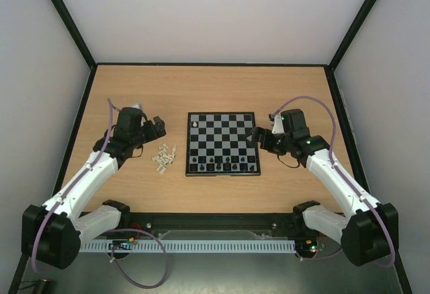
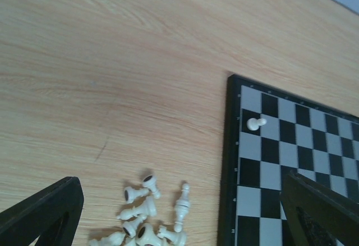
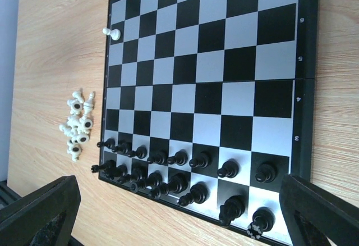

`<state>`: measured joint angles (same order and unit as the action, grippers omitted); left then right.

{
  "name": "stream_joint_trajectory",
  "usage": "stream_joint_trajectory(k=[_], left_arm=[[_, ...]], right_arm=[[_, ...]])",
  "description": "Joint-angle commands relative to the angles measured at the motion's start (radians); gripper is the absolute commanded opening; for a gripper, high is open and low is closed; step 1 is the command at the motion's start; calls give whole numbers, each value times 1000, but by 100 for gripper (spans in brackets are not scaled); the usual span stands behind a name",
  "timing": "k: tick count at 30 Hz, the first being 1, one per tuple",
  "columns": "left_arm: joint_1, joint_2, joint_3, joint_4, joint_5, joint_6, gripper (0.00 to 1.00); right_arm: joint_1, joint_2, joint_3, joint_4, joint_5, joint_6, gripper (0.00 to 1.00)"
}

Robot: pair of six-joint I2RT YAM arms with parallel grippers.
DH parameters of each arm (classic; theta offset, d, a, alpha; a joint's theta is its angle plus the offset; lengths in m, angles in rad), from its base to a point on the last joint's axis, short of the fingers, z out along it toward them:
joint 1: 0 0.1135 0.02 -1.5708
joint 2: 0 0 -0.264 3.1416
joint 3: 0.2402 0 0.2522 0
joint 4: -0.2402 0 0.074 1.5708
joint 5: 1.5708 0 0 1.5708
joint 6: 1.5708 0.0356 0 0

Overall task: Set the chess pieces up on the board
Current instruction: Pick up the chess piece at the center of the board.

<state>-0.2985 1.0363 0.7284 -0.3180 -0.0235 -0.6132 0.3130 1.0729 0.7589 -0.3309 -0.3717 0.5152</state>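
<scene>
The board [image 1: 223, 139] lies mid-table. Black chess pieces [image 1: 223, 166] fill its two nearest rows, seen close in the right wrist view [image 3: 185, 173]. One white pawn [image 1: 195, 125] stands on the left file, one square in from the far corner. Several white pieces [image 1: 163, 158] lie toppled in a pile on the wood left of the board [image 2: 148, 221]. My left gripper [image 1: 158, 128] hovers open just beyond that pile [image 2: 179, 221], holding nothing. Open too, my right gripper [image 1: 258, 135] hangs over the board's right edge, empty, with the black rows between its fingers [image 3: 322, 212].
Bare wooden tabletop [image 1: 222, 89] stretches behind the board to the white back wall. Black frame edges [image 1: 84, 119] bound the table left and right. A cable tray [image 1: 215, 246] runs along the near edge between the arm bases.
</scene>
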Motion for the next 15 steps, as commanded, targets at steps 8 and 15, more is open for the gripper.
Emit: stream_joint_trajectory(k=[8, 15], left_arm=[[-106, 164, 41, -113, -175, -17, 100], [-151, 168, 41, -142, -215, -36, 99]], right_arm=[[54, -30, -20, -17, -5, -27, 100], [76, -4, -18, -22, 5, -32, 97]])
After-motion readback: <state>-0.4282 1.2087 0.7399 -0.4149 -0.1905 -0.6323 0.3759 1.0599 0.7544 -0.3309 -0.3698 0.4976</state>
